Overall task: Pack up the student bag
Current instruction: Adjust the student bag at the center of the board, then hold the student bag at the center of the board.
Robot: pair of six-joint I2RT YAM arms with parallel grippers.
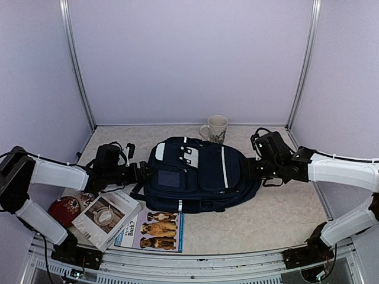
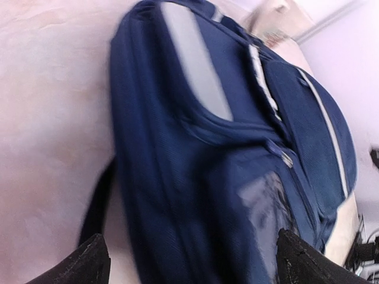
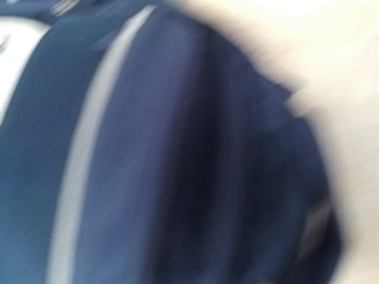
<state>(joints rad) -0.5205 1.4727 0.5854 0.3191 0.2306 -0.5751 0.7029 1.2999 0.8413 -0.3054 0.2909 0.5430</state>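
Observation:
The student bag point(image 1: 198, 174), navy blue with white stripes and a pale patch near its top, lies flat in the middle of the table. My left gripper point(image 1: 142, 173) is at the bag's left end. In the left wrist view its black fingertips point(image 2: 89, 263) stand wide apart, open, with the bag's fabric point(image 2: 195, 177) filling the space ahead between them. My right gripper point(image 1: 253, 168) is pressed up to the bag's right end. The right wrist view is a blur of blue fabric point(image 3: 177, 165) and a white stripe, and its fingers do not show.
A pale mug point(image 1: 215, 128) stands just behind the bag. At the front left lie a booklet point(image 1: 106, 216), a dog picture book point(image 1: 152, 229) and a red round object point(image 1: 64, 208). Purple walls close in the back and both sides.

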